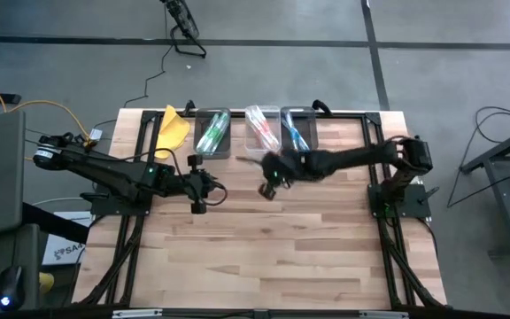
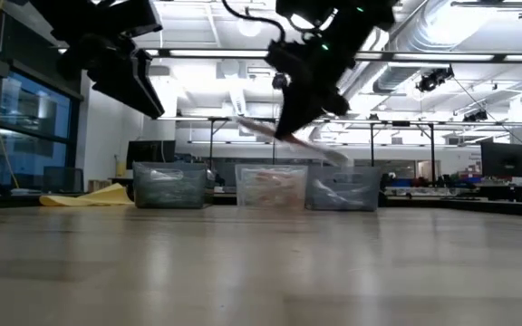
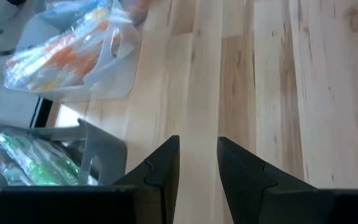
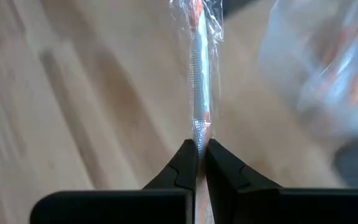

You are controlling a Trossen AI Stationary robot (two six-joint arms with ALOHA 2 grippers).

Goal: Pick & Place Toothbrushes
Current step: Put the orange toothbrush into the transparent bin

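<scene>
Right hand (image 4: 201, 148) clamped on one clear-wrapped toothbrush with an orange-red and white handle (image 4: 197, 74), raised off the pale wooden plank worktop (image 1: 273, 257) just in front of the bins. In the low view (image 2: 297, 127), wrapped stick slanting out both sides of the fingers, well above the boards. Behind it, along the far edge, three small rectangular bins side by side: a dark one with green-and-white brushes (image 1: 212, 135), a clear one with pink-red brushes (image 1: 262, 128), a dark one with blue brushes (image 1: 296, 131). Crumpled yellow cloth (image 1: 173, 129) beside the green bin. Left hand (image 3: 197, 165) hovering over bare boards nearer the left side, fingers parted by a narrow gap, gripping nothing. No readable brand or lettering on wrappers or bins.
</scene>
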